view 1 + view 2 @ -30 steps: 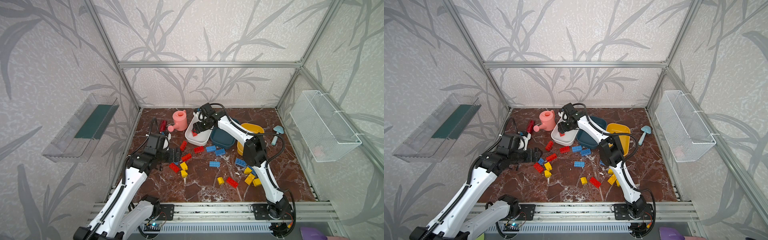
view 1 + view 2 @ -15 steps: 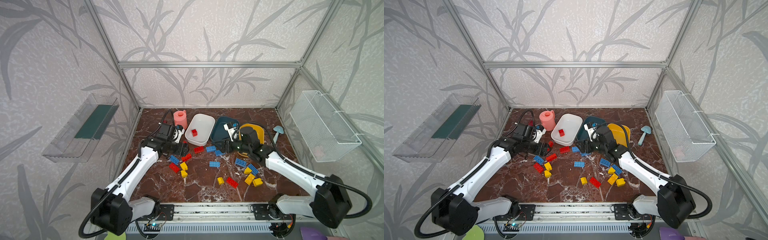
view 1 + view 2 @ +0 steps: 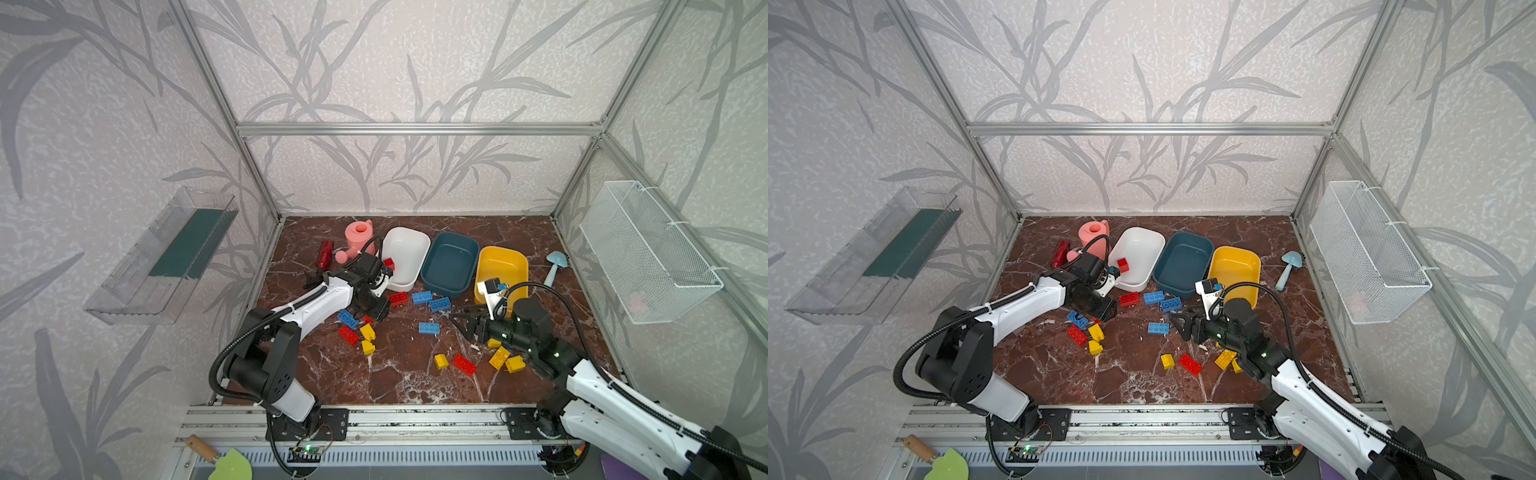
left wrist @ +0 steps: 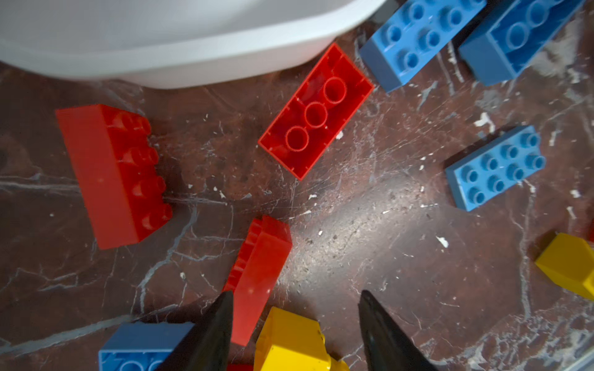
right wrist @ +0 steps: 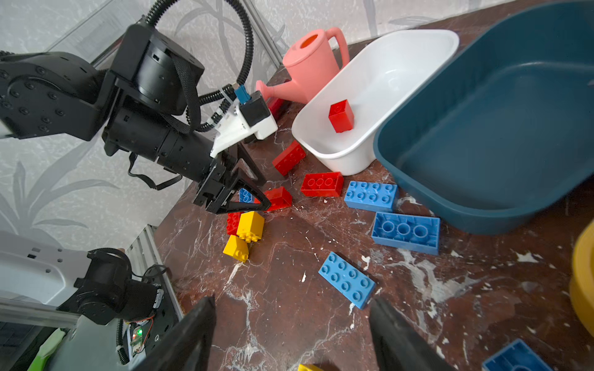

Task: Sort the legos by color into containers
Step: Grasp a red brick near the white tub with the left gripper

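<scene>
My right pincer (image 5: 291, 300) has backed off the far white tub (image 3: 1142, 249), jaws apart, empty; a red brick (image 3: 1123, 264) now lies inside. My left pincer (image 4: 295, 294) has dropped, jaws apart, beside a second red brick (image 4: 260, 266) at left, probably next.
</scene>
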Robot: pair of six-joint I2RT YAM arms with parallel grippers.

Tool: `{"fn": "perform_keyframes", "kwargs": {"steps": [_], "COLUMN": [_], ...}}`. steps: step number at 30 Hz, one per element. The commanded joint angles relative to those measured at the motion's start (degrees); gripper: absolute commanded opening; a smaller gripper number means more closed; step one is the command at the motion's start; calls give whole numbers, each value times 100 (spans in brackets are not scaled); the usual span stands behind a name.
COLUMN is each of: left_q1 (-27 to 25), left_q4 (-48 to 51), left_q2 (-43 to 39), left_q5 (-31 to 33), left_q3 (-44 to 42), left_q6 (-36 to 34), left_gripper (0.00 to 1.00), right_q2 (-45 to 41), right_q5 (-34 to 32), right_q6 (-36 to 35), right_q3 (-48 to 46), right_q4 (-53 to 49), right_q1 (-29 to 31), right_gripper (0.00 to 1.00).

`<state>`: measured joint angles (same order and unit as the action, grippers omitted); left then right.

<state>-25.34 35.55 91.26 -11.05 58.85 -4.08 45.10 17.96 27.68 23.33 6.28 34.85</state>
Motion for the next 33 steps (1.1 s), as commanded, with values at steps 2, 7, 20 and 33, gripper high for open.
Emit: {"fn": "perform_keyframes", "kwargs": {"steps": [2, 7, 20, 33], "left_q1": [-36, -37, -48, -43], "left_q4": [-94, -92, 13, 599], "left_q2": [176, 517, 714, -553], "left_q5": [467, 579, 542, 1000], "left_q3": [-84, -38, 92, 1532], "left_q6": [-221, -337, -306, 749], "left_gripper": [61, 60, 25, 19], "right_q2": [-186, -118, -90, 67], "right_q5": [-206, -240, -414, -521], "right_q6": [76, 9, -123, -166], "right_q3": [-163, -122, -92, -101], "right_q4": [215, 169, 66, 90], "right_q1": [83, 102, 103, 117], "right_gripper": [76, 76, 76, 77]}}
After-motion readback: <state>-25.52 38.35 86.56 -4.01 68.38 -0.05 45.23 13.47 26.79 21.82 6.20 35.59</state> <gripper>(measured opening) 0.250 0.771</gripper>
